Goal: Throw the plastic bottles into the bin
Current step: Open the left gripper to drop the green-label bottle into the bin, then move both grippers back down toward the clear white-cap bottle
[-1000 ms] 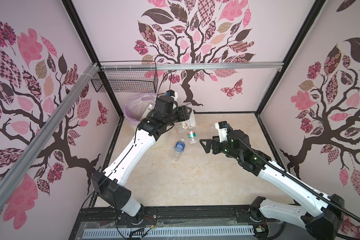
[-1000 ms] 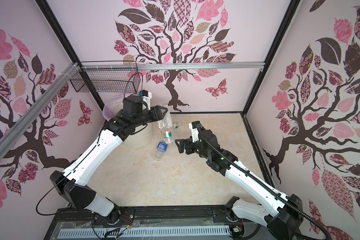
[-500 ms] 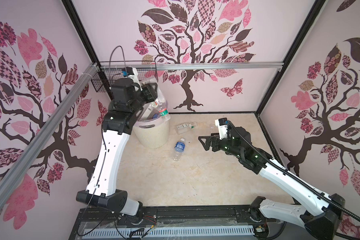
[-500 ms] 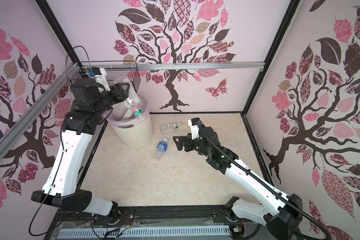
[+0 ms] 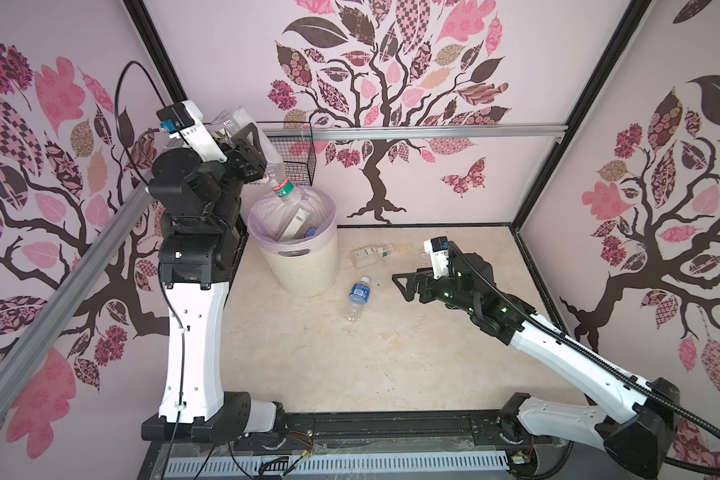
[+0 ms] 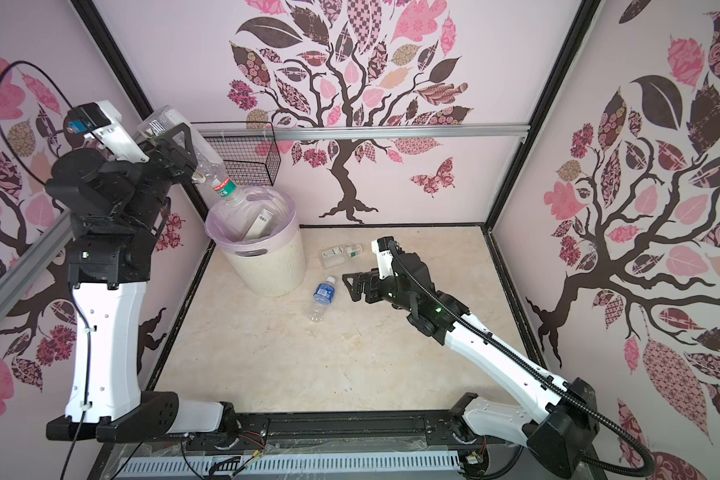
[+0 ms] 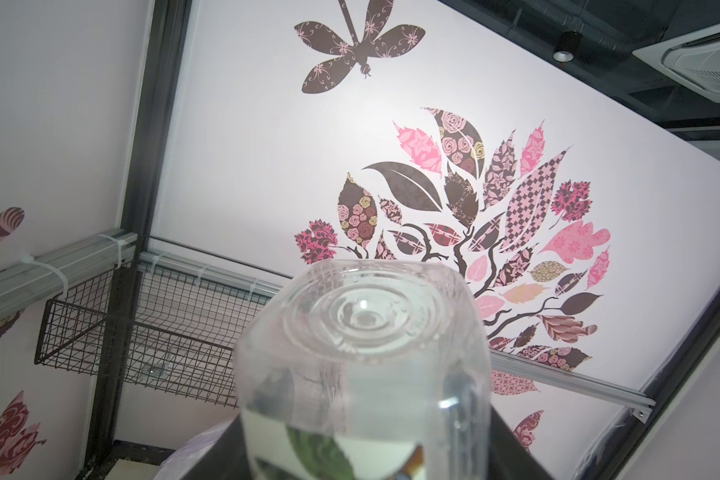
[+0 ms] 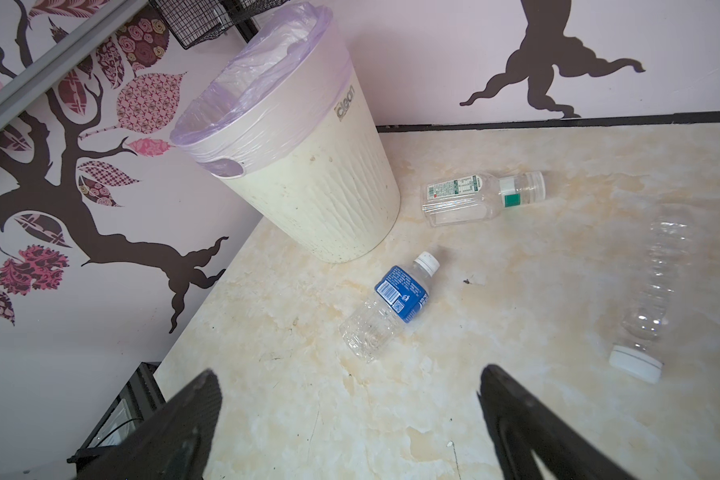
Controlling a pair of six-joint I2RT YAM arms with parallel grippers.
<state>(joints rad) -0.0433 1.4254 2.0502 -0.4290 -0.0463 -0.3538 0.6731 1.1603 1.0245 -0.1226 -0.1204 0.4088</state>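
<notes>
In both top views the left tool [image 5: 246, 145] is up by the back-left corner, clamped around a clear square-sided plastic bottle [image 5: 280, 192] with a green and red neck band. That bottle is tilted cap-down, its neck hanging right over the mouth of the round cream-white ribbed plastic bin [image 5: 304, 270], which is lined with a lilac bag and stands on the marbled tabletop [image 5: 350, 365]. Inside the bin a white box leans against the liner. Behind the tool a black wire mesh basket [image 6: 246, 162] hangs from the wall rail. Two more lie on the tabletop near the bin: a small clear bottle with a blue label [image 5: 358, 296] and a flat clear bottle with a green band [image 5: 371, 252]. The right tool [image 5: 404, 286] hovers low beside them, empty.

From the left wrist, the square-sided bottle's ringed base [image 7: 362, 328] fills the foreground, with black jaws hugging both its sides.

From the right wrist, the right tool's fingers [image 8: 184, 428] stand wide apart above bare tabletop. The blue-labelled bottle [image 8: 391, 307], the green-banded one [image 8: 474, 199] and a crinkled clear bottle with a white cap [image 8: 649, 299] lie apart from each other, with the bin [image 8: 321, 199] just beyond.
</notes>
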